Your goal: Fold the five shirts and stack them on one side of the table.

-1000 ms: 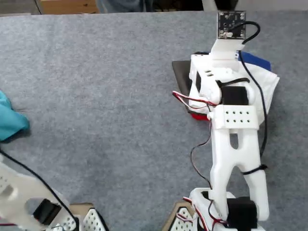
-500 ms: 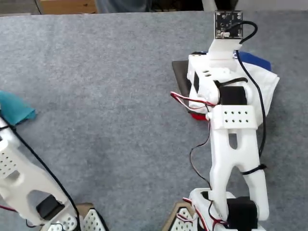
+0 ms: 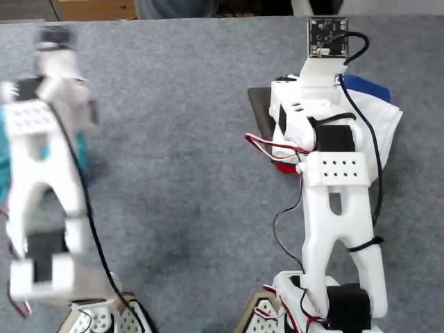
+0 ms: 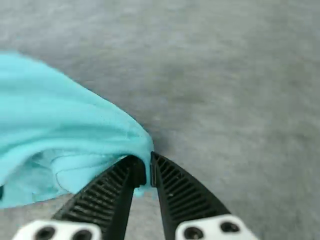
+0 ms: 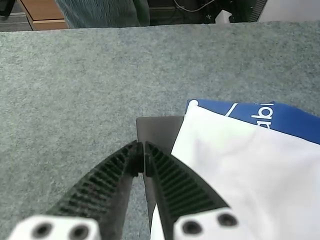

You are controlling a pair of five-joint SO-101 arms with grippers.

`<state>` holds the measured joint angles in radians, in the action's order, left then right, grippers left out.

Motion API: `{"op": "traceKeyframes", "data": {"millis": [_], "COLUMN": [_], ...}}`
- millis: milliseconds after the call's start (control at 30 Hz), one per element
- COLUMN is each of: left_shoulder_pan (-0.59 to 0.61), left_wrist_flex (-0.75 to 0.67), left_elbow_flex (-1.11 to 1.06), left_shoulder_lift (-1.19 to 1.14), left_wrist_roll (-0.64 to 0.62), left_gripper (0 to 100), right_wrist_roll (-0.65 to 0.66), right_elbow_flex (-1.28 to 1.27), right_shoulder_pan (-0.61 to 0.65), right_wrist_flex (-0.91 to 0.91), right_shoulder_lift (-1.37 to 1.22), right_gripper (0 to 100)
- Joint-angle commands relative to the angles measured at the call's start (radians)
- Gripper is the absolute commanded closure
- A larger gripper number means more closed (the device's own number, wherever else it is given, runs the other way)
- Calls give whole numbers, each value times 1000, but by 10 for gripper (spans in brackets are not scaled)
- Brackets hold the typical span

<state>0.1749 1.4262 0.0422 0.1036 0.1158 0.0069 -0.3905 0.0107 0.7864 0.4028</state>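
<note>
My left gripper [image 4: 142,165] is shut on the edge of a teal shirt [image 4: 60,130], which bunches up and trails away from the fingers over the grey table. In the high view the left arm [image 3: 41,159] stretches up the table's left side, with the teal shirt [image 3: 82,156] peeking out beneath it. My right gripper [image 5: 140,150] is shut with nothing in it, hovering at the edge of a folded stack: a white shirt [image 5: 240,165] on top, a blue shirt [image 5: 260,115] and a dark shirt [image 5: 155,130] under it. A red shirt [image 3: 286,167] sticks out under the right arm [image 3: 333,208].
Grey carpet-like table surface [image 3: 180,139] lies open between the two arms. The folded stack [image 3: 388,125] sits at the right, partly under the right arm. The table's far edge runs along the top, with furniture behind it.
The left arm has swung from the near left corner up toward the far left, carrying the teal shirt along. The right arm has stayed put.
</note>
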Motion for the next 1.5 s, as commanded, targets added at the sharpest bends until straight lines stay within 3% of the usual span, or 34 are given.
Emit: {"op": "traceKeyframes", "data": {"millis": [0, 100, 200, 300, 400, 467, 567, 700, 833, 933, 1167, 1467], "left_shoulder_pan": [-222, -392, -503, -498, -424, -332, -96, 252, 527, 702, 984, 1152], "left_wrist_flex": [-68, -91, -61, -28, -18, 14, 61, 51, -63, -195, -356, -391], "left_elbow_flex": [-283, -461, -524, -492, -390, -289, -127, -107, -214, -286, -226, -28], "left_shoulder_lift": [269, 404, 496, 532, 543, 545, 532, 493, 365, 235, -31, -304], "left_wrist_roll": [141, 232, 235, 115, 38, -11, -86, -52, 34, 75, 161, 172], "left_gripper": [971, 971, 923, 739, 727, 728, 728, 729, 730, 730, 730, 730], "right_wrist_roll": [5, 5, 5, 5, 5, 5, 8, 6, 5, 5, 5, 5], "right_elbow_flex": [7, 8, 12, 13, 13, 15, 18, 84, 203, 294, 503, 845], "right_shoulder_pan": [8, 8, 9, 12, 14, 17, 57, 170, 336, 497, 802, 931], "right_wrist_flex": [-17, -18, -20, -20, -18, -12, 31, 173, 313, 358, 359, 359], "right_shoulder_lift": [35, 35, 33, 33, 31, 31, 31, -7, -134, -259, -584, -1081], "right_gripper": [985, 985, 984, 983, 982, 982, 982, 900, 763, 724, 726, 735]}}
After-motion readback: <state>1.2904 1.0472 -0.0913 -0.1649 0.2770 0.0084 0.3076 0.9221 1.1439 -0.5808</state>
